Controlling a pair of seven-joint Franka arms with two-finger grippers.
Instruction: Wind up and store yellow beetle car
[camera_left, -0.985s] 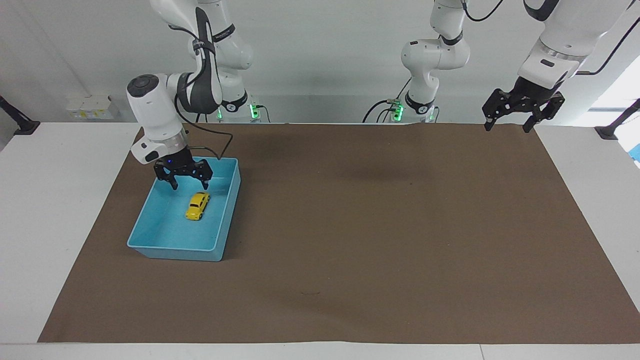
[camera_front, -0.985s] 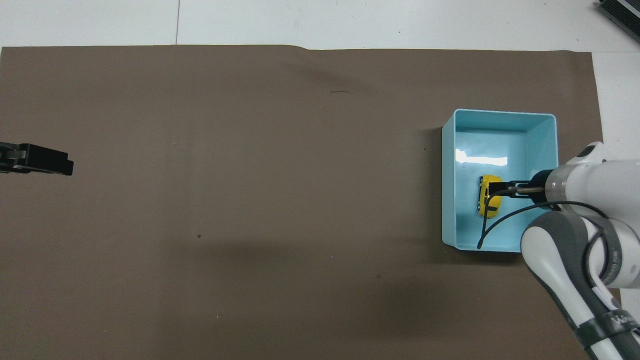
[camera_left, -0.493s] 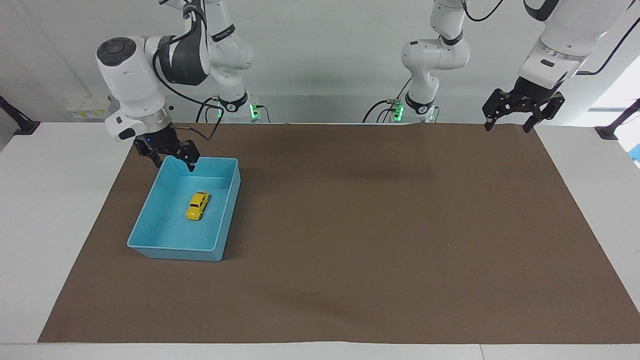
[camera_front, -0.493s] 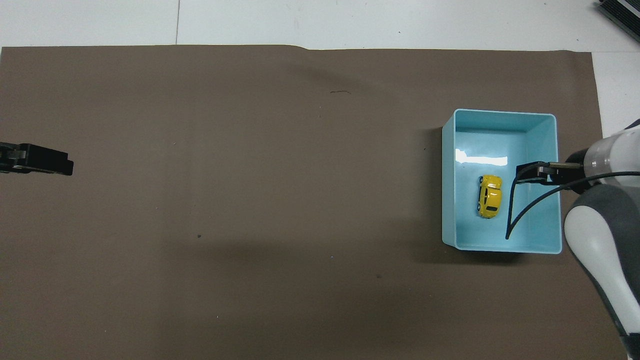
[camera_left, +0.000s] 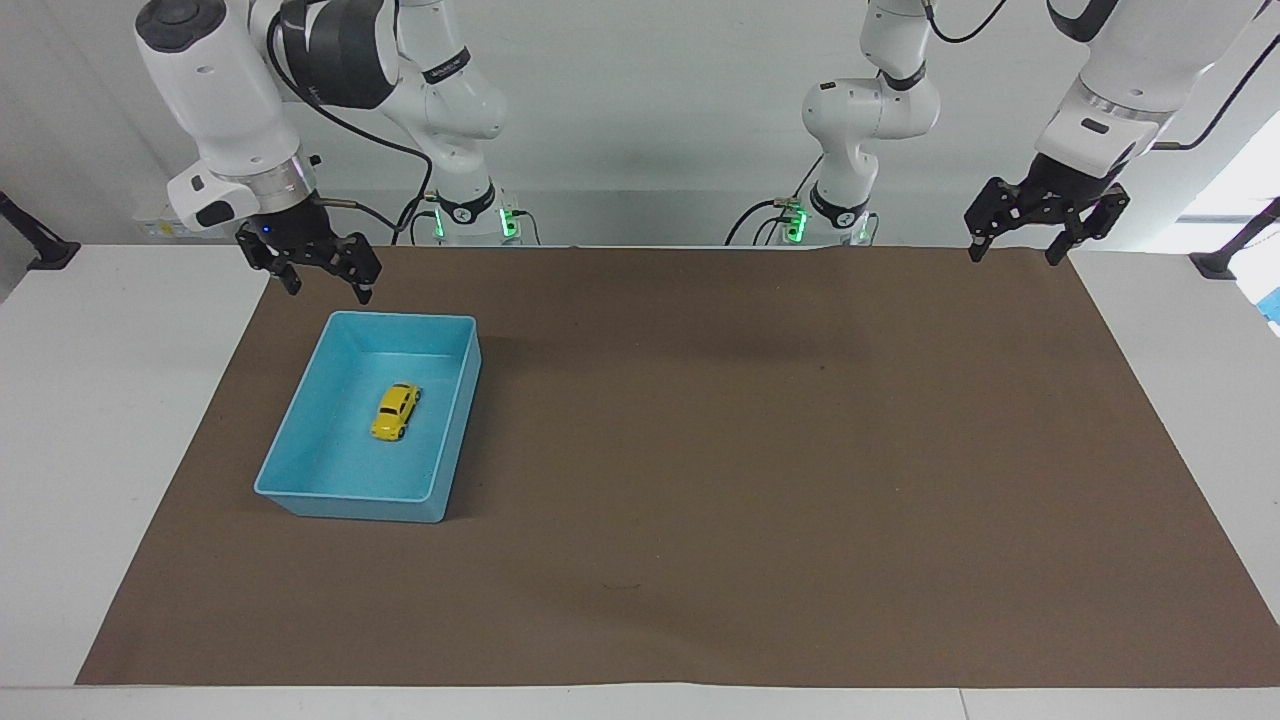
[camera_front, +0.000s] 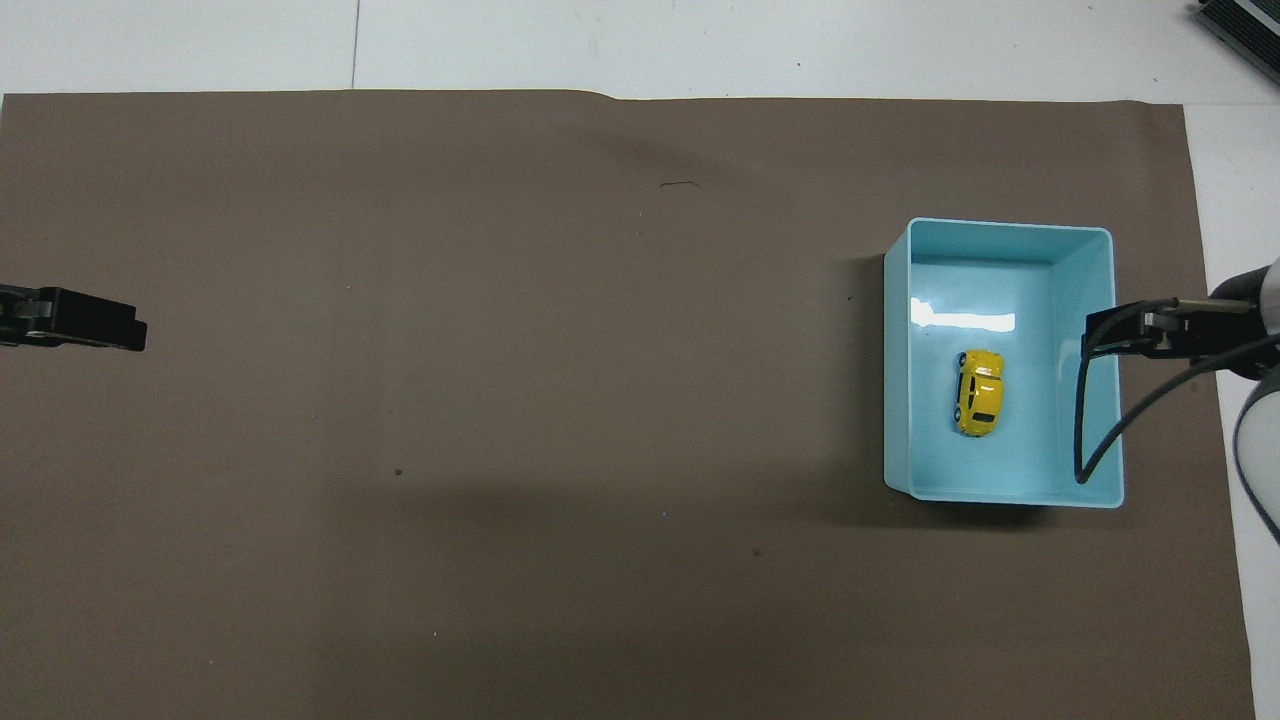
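In the facing view the right gripper (camera_left: 323, 283) hangs spread and empty above the brown mat (camera_left: 700, 450) near the light blue tray (camera_left: 300, 440), where the yellow beetle car (camera_left: 395, 411) sits; the left gripper (camera_left: 1015, 250) waits, spread, empty. Overhead, the right gripper (camera_front: 1130, 335) seems over the tray's rim (camera_front: 1115, 300), though its height is unclear.

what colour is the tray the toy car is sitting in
Light blue tray, holding the yellow beetle car; it shows best in the overhead view.

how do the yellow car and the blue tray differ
The yellow car is tiny, rounded and bright yellow; the blue tray is far larger, box-shaped and light blue. The car lies inside; the tray sits on the brown mat and holds it. Both are at the right arm's end, untouched.
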